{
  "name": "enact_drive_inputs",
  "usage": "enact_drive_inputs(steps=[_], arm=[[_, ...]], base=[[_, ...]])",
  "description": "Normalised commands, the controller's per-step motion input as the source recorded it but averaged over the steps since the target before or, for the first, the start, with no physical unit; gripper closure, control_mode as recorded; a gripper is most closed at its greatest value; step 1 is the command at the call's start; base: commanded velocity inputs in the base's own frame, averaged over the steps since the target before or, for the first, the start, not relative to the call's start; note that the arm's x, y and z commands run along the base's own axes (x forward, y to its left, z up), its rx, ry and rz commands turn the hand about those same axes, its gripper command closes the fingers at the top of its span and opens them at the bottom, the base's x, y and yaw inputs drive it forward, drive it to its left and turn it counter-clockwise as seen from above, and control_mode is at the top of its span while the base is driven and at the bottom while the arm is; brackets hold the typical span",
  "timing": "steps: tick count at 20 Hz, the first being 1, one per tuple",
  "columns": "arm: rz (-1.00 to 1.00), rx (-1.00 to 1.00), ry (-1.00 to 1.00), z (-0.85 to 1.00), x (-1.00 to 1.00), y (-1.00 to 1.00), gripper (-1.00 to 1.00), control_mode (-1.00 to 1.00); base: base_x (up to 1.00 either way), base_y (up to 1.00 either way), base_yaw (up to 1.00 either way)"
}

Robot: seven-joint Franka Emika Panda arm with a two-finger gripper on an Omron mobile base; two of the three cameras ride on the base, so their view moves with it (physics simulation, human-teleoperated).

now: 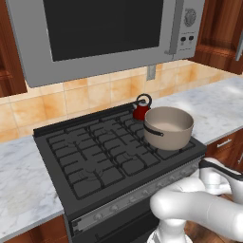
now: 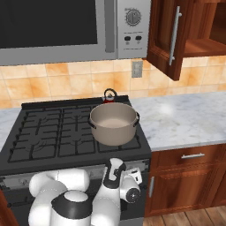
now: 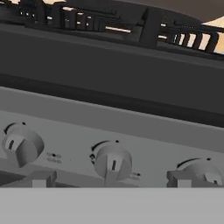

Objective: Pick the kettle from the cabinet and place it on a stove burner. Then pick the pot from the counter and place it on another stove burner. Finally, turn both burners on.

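Knob (image 3: 113,162) sits dead ahead between the spread pincer (image 3: 112,181) tips; pot (image 2: 113,123) and kettle (image 2: 110,96) sit on burners beyond, so next: close and twist.

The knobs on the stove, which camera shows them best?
The hand view: it looks straight at the strip, with one knob centred between the open tool's tips. The left base view shows the knobs small and slanted; in the right base view the arm hides most.
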Motion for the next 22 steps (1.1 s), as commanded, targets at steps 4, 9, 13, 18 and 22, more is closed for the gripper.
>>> enact_drive_inputs(steps=[4, 9, 13, 18, 22], arm=[[0.00, 0.00, -0.02, -0.08, 0.11, 0.00, -1.00, -1.00], [0.00, 0.00, -0.03, -0.05, 0.09, 0.00, -1.00, -1.00], [0.00, 0.00, -0.01, -0.08, 0.09, 0.00, -1.00, -1.00], [0.00, 0.01, 0.00, -0.11, 0.11, 0.00, -1.00, -1.00], [0.00, 0.01, 0.00, -0.11, 0.14, 0.00, -1.00, -1.00]], base=[[0.00, 0.00, 0.00], [0.00, 0.00, 0.00], [0.00, 0.00, 0.00], [0.00, 0.00, 0.00], [0.00, 0.00, 0.00]])
